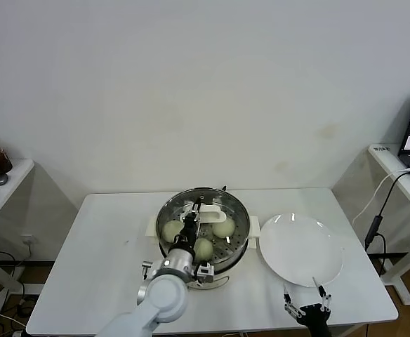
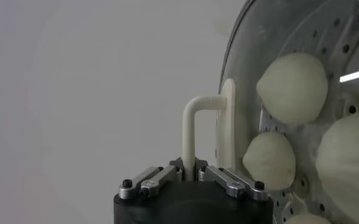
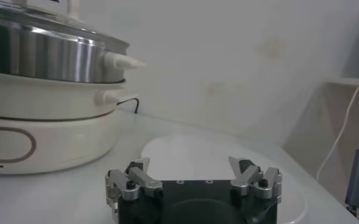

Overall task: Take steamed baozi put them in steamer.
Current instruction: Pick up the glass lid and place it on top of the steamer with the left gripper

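Three steamed baozi lie under the lid-gripping left end effector.

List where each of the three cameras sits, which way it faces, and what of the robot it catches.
Head view: high on the robot, facing forward and down at the white table; steamer, plate, both arms.
Left wrist view: on the left arm, behind the left end effector, shut on the glass lid's handle over the baozi.
Right wrist view: low above the table, facing the steamer's side; open right end effector.
Shared: steamer, in all three.
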You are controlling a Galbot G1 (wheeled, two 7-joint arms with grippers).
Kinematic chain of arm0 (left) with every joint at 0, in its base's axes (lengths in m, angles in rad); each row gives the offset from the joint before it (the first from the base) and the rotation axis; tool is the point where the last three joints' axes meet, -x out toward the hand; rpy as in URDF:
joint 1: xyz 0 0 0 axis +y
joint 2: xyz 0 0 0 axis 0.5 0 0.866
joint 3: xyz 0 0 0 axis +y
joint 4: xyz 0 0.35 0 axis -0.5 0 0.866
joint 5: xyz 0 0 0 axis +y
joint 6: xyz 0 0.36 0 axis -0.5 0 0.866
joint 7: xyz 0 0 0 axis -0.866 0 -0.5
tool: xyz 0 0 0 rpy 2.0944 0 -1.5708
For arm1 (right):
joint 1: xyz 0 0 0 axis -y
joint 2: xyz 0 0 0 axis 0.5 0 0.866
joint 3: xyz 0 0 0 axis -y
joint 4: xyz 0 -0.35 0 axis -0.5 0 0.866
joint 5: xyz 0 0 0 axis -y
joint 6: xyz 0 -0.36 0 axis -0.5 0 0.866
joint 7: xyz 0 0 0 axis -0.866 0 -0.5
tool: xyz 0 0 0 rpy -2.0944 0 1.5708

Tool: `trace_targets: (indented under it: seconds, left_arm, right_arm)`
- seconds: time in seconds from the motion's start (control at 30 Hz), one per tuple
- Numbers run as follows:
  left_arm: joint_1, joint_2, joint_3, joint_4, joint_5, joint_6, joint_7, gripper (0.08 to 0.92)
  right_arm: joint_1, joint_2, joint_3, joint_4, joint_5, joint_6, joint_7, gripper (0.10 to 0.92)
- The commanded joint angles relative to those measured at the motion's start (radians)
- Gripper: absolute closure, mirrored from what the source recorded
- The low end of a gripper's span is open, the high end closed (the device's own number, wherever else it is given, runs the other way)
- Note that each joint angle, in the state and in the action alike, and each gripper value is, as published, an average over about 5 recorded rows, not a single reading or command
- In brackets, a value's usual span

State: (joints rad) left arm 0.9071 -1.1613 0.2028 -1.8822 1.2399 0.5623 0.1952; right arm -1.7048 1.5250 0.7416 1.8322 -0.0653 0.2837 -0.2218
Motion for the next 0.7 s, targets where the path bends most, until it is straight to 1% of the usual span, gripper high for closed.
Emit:
trace_targets:
  seconds: [0.03, 0.17, 0.27, 0.4, 0.5, 0.6, 0.67, 0.7]
  left_arm:
    - [0.002, -0.008, -0.002, 0.01, -0.015, -0.005, -0.002, 0.837]
    - [0.013, -0.009, -0.015, -0.002, -0.053, -0.013, -0.025, 0.835]
    - [0.039, -0.01, -0.038, -0.028, -0.093, -0.031, -0.051, 0.797]
    - [0.133, -0.022, -0.104, -0.093, -0.172, -0.101, -0.106, 0.684]
    - [0.226, -0.022, -0.154, -0.167, -0.265, -0.152, -0.145, 0.598]
    - [0.332, -0.004, -0.216, -0.25, -0.392, -0.196, -0.187, 0.511]
    - [0.423, 0.006, -0.281, -0.308, -0.505, -0.235, -0.233, 0.459]
    - [0.475, 0.007, -0.324, -0.331, -0.586, -0.282, -0.252, 0.424]
  right_arm:
    - [-0.001, -0.002, -0.003, 0.002, -0.001, 0.0, -0.001, 0.203]
    - [-0.001, -0.003, -0.004, 0.003, 0.0, -0.001, -0.001, 0.203]
    - [0.0, -0.004, -0.006, 0.003, 0.0, -0.001, -0.001, 0.203]
    - [-0.001, -0.008, -0.007, 0.003, -0.001, 0.0, -0.001, 0.203]
    - [-0.001, -0.013, -0.007, 0.006, -0.001, -0.002, -0.001, 0.203]
    - [0.001, -0.013, -0.01, 0.008, -0.003, -0.004, -0.002, 0.203]
    - [0.002, -0.011, -0.014, 0.008, -0.004, -0.005, -0.002, 0.203]
    - [0.002, -0.01, -0.016, 0.008, -0.004, -0.004, -0.001, 0.203]
